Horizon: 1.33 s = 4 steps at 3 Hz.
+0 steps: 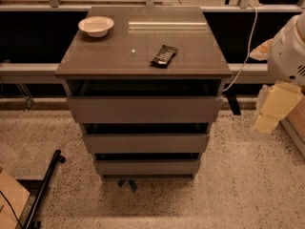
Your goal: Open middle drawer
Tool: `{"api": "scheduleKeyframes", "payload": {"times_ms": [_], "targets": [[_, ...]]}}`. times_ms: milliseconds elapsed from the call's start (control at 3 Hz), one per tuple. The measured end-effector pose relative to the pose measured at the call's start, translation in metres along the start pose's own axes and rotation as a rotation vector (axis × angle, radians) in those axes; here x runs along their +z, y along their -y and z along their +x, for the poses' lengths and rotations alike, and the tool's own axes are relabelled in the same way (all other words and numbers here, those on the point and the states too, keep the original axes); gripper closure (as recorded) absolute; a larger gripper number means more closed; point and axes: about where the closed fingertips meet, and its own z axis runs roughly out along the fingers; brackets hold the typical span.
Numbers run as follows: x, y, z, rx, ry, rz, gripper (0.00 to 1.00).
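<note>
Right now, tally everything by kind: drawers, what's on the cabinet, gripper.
Drawers: 3 (top drawer, middle drawer, bottom drawer)
Bowl: 1, on the cabinet top
Dark packet: 1, on top
Gripper: 1, right of the cabinet, not touching
Total: 6

At the right edge of the view, the robot's arm shows as a rounded white plastic housing, smooth and bulbous, with a small patch of dark vent slits low on its outer side. Directly beneath it is the claw, a blocky, pale cream-yellow piece made of two angular stacked segments, the lower one narrower and lighter.
</note>
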Motion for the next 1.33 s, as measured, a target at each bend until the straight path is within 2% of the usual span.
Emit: {"api": "scheduleKeyframes", "payload": {"times_ms": [333,667,1000,1333], "targets": [[0.061,0.006,-0.002,0.041,0.049,0.012,0.00],[0.061,0.004,-0.001,0.039,0.043,0.009,0.00],[0.084,-0.004,-0.004,0.048,0.058,0.012,0.00],[0.142,-0.013,-0.013,0.050,0.071,0.023,0.00]]}}
